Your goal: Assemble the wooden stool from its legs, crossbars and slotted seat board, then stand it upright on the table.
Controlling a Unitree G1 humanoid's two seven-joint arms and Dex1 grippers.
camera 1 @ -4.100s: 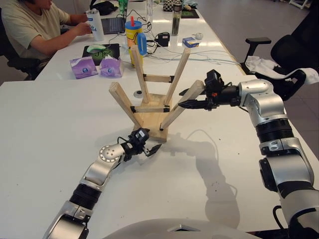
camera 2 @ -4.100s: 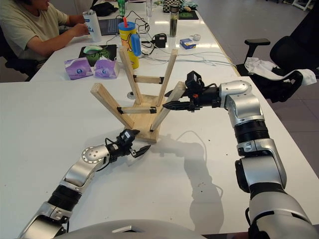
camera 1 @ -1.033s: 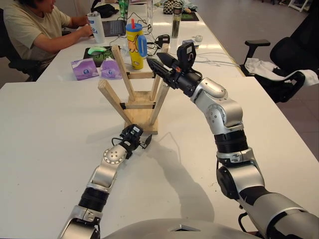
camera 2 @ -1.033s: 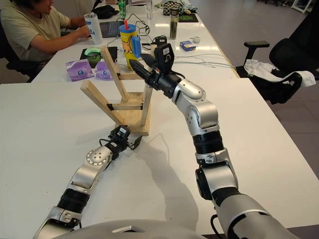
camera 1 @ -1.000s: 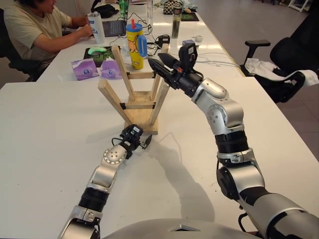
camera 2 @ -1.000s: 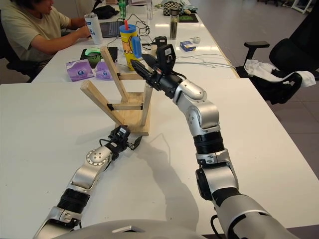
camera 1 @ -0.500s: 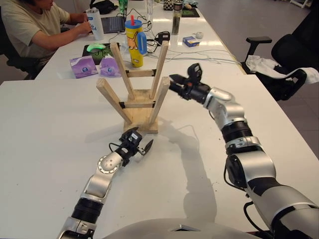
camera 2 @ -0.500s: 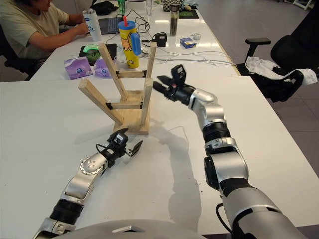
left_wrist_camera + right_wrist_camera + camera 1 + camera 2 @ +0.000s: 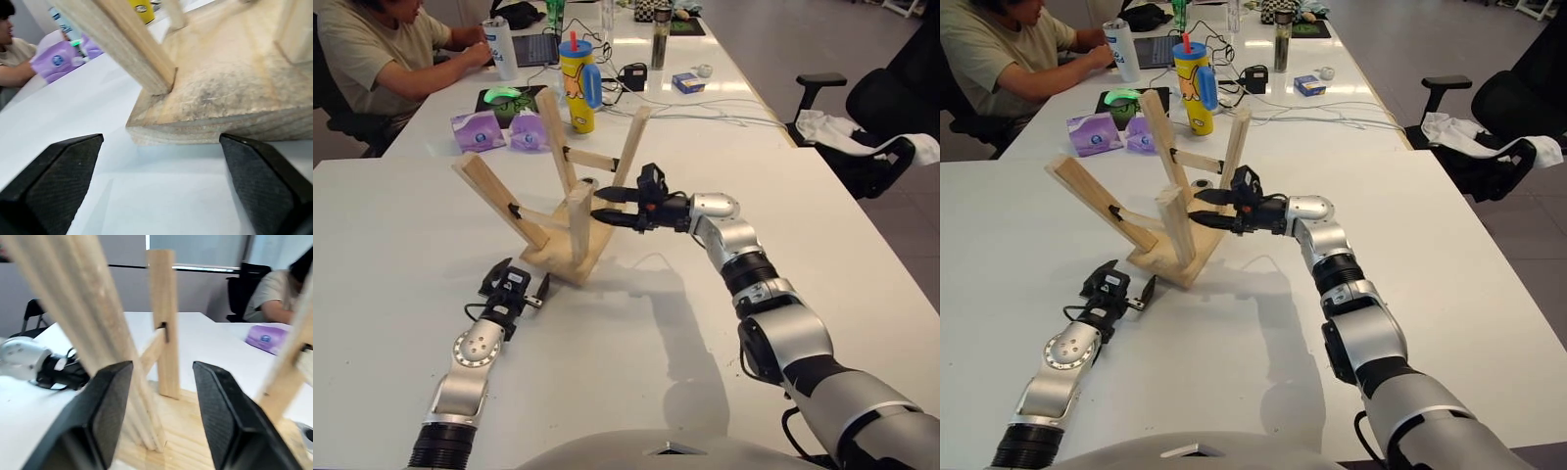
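The stool (image 9: 570, 230) stands upside down on the white counter (image 9: 401, 225), leaning toward the robot's left, its four legs pointing up and its seat board (image 9: 558, 262) at the bottom. The head views show the whole frame, with a crossbar (image 9: 588, 159) bridging the two far legs.

The right end effector (image 9: 599, 206) reaches in among the legs, above the seat board, fingers spread apart and holding nothing. Its tips sit just beside the nearest leg (image 9: 578, 217); whether they touch it cannot be told. The right wrist view looks between those fingers at a far leg (image 9: 164, 323) and the crossbar joint on it, with the seat board below.

The left end effector (image 9: 521, 282) lies low on the counter, near the seat board's left edge but apart from it, fingers wide and empty. Its wrist view alone shows the board's edge close up, with a leg (image 9: 122, 39) set into its face.

Behind the stool stand a yellow tumbler (image 9: 576, 83) and purple tissue packs (image 9: 477, 130).
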